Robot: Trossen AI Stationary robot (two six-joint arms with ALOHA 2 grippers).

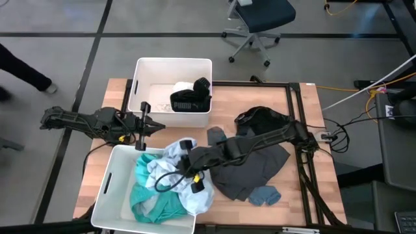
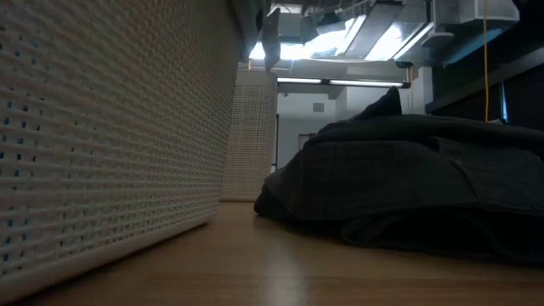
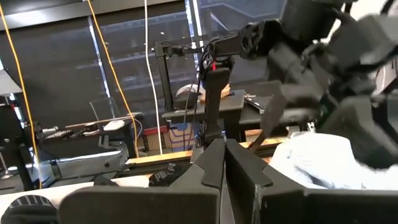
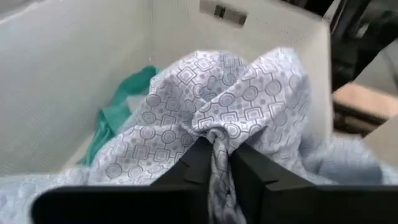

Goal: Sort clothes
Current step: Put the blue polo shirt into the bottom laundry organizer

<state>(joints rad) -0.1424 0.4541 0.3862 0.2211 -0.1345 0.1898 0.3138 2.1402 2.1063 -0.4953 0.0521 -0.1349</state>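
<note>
My right gripper point(image 1: 186, 158) reaches over the near white bin point(image 1: 107, 188) and is shut on a pale blue-white patterned garment point(image 1: 170, 155). A teal garment point(image 1: 153, 203) and other pale cloth lie in that bin; part of the pale cloth point(image 1: 200, 195) drapes over its right wall. The far white bin point(image 1: 148, 70) holds a black PUMA garment point(image 1: 190, 103) and a white item. A dark grey garment point(image 1: 257, 168), a black one point(image 1: 263, 120) and a small blue-grey piece point(image 1: 264, 195) lie on the table. My left gripper point(image 1: 142, 127) hovers between the bins, shut and empty. My right gripper pinches a gathered bunch of the patterned garment point(image 4: 217, 138) between its two fingers, several layers crumpled together. The fingers point(image 4: 198, 163) come slanting down from the table's right side. The bunch stands up at the fingers, and the rest spreads slack into the near bin.
The low view shows the near bin's mesh wall point(image 2: 110, 127) and the dark garment heap point(image 2: 408, 178) on the wooden table top point(image 2: 255, 263). An office chair point(image 1: 260, 19) is beyond the table's far edge, and a person's leg is off to the table's left.
</note>
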